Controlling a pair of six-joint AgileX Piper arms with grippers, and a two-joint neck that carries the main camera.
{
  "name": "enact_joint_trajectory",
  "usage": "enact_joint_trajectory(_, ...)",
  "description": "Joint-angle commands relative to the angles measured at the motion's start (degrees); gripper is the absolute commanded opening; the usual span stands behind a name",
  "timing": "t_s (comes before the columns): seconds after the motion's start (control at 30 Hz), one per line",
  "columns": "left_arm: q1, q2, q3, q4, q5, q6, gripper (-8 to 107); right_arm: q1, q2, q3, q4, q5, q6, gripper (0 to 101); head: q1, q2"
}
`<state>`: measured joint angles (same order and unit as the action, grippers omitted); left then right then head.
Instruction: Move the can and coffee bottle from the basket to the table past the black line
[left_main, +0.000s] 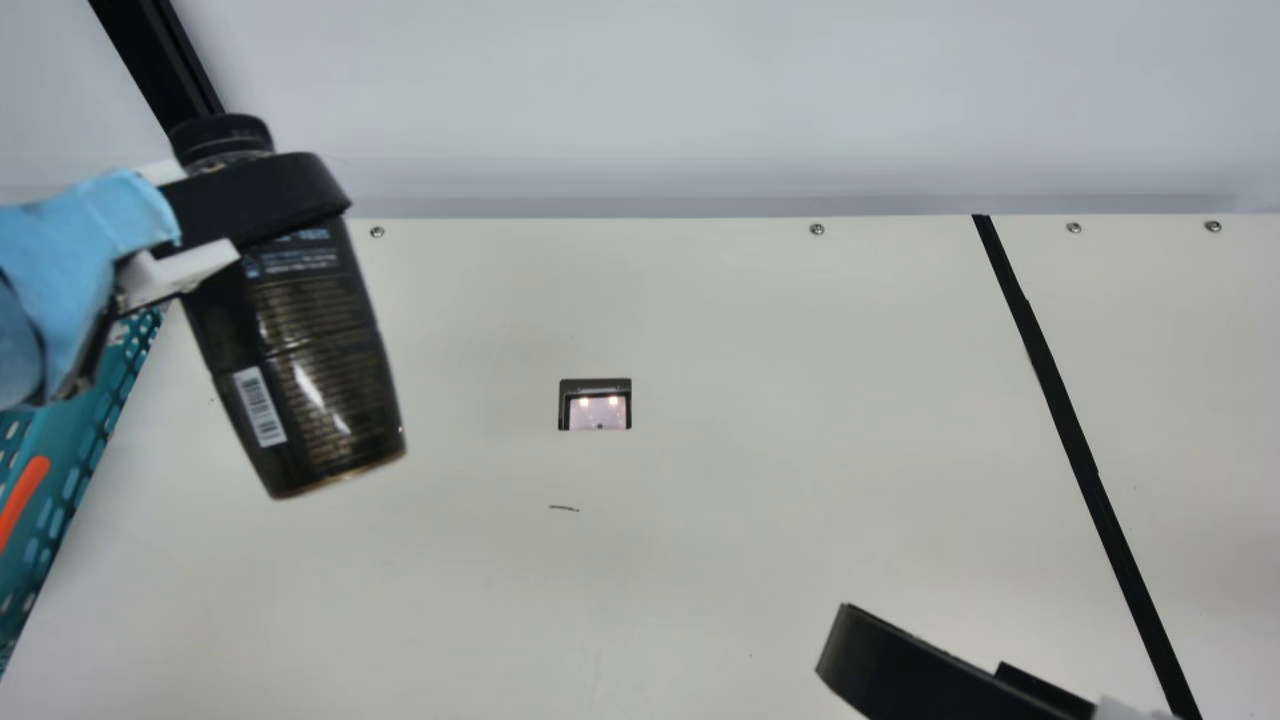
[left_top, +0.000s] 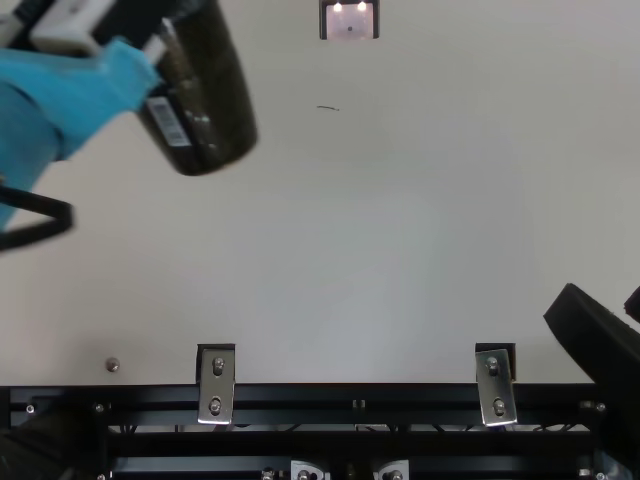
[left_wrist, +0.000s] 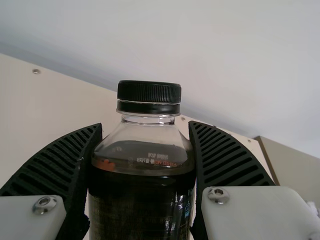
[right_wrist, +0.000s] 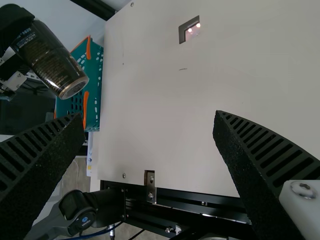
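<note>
Coffee bottle (left_main: 310, 370) tilted in my left gripper (left_main: 270, 195), ribbed fingers (left_wrist: 220, 150) snug on both sides, raised near table's (left_main: 700, 500) left edge, teal basket (right_wrist: 94, 100) along that edge, broad cream stretch between bottle and black line (left_main: 1060, 400), my right gripper (left_top: 604, 303) spread wide.
</note>
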<state>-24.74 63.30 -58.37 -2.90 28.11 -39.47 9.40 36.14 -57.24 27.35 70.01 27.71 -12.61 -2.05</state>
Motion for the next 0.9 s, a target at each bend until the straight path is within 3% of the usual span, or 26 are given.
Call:
enact_joint_trajectory(0.0, -3.9, 0.3, -0.9, 1.6, 0.0, -2.6, 10, 0.0, 0.0, 0.0, 0.0, 0.0, 0.0, 101, -0.1, -0.2)
enact_joint_trajectory(0.43, -15.1, 1.4, -5.6, 3.9, 3.4, -7.0, 10, 0.0, 0.0, 0.0, 0.0, 0.0, 0.0, 101, -0.1, -0.2)
enact_joint_trajectory(0.87, -18.2, 1.0, -8.6, 1.7, 9.4, -11.2, 10, 0.0, 0.0, 0.0, 0.0, 0.0, 0.0, 101, -0.1, -0.2)
